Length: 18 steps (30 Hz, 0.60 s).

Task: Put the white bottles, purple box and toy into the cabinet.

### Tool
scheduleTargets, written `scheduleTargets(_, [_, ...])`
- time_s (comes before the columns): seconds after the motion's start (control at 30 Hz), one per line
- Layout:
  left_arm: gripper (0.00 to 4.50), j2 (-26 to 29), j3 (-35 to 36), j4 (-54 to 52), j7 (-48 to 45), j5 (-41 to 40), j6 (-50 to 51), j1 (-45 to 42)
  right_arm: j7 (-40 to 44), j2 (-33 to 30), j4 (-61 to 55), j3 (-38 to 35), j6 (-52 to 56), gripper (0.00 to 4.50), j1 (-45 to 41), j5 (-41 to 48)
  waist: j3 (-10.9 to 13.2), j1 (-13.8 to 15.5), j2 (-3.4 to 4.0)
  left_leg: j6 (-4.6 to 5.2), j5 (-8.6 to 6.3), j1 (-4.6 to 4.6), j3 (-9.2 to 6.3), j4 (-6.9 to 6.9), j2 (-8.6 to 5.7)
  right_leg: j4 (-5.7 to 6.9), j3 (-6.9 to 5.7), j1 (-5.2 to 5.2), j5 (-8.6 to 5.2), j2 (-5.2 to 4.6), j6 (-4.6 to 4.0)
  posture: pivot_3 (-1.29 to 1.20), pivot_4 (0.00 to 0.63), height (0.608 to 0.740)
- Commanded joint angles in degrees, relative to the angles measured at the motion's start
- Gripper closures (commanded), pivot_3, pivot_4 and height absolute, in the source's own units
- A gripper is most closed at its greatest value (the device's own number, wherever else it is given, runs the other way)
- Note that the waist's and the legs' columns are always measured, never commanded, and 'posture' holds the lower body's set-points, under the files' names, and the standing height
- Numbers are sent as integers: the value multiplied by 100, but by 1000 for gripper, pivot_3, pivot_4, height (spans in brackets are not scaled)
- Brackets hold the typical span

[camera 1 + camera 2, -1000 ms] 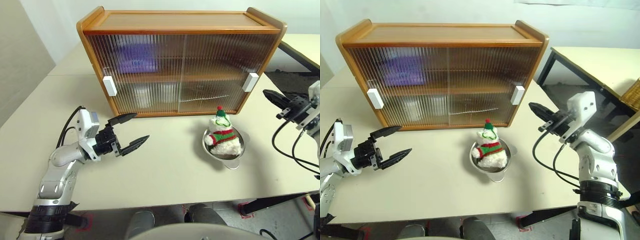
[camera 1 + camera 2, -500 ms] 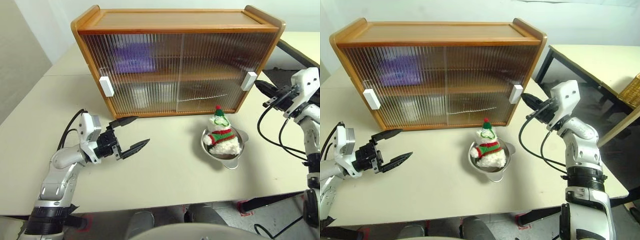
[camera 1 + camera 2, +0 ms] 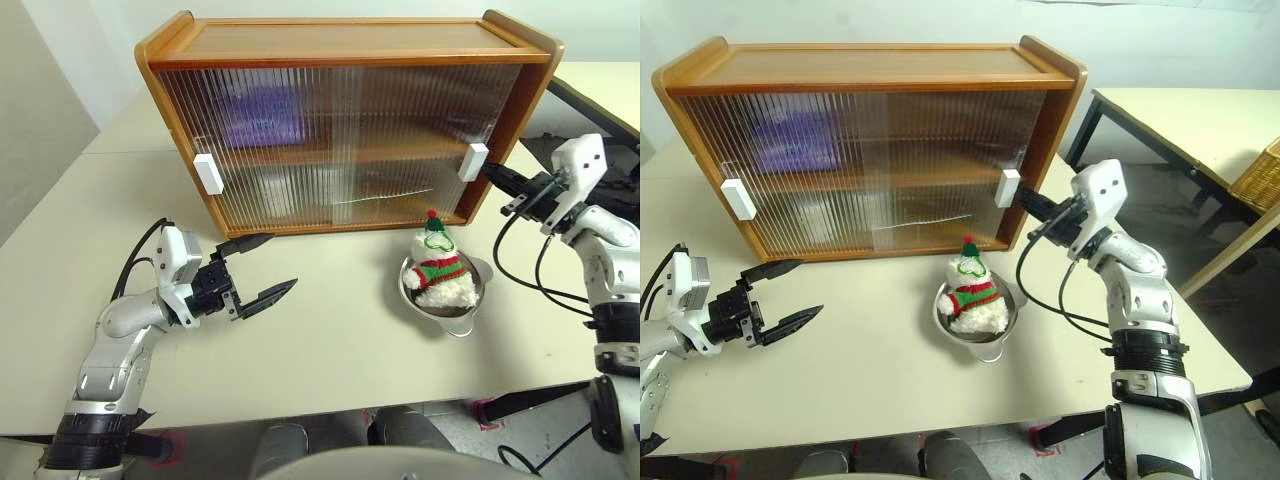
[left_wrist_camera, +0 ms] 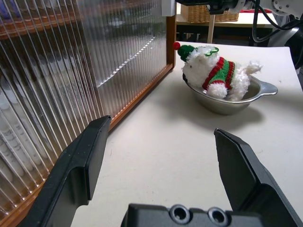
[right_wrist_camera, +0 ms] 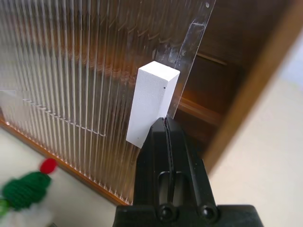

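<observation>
The cabinet (image 3: 350, 45) stands at the back of the table, both ribbed doors across its front. My right gripper (image 3: 492, 175) is shut, with its tip against the right side of the right door's white handle (image 5: 152, 101). A narrow dark gap shows between that door's edge and the cabinet's side. The toy (image 3: 440, 272) sits in a metal bowl (image 3: 468, 318) in front of the right door. The purple box (image 3: 265, 115) shows blurred on the upper shelf behind the left door. A pale blur on the lower shelf there is too unclear to name. My left gripper (image 3: 282, 261) hovers open over the table, holding nothing.
The left door's white handle (image 3: 209, 173) is near the cabinet's left end. A second table (image 3: 1200, 120) stands to the right across a dark gap, with a wicker basket (image 3: 1262, 172) at the far right. The table's front edge runs close under both arms.
My right gripper has moved left up to the right door's handle, and that door has slid a little to the left. The left arm has stayed still.
</observation>
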Motion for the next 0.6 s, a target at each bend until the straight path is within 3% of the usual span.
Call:
scheduleTargets(0.03, [0,30,-39,66,9,105,-54,47,29,153,-241,224,151,4468,-112,1,0,2,1,0,0,0,0,0,1,0,-2,-2,2,0,-3,-77,0,740])
scheduleTargets(0.6, [0,9,-86,-139,178,136,61,94,181,1129,-520,991,349,4468,-608,-2,-2,21,10,-6,5,-4,0,-2,9,2,-12,-23,14,1,-23,-53,6,740])
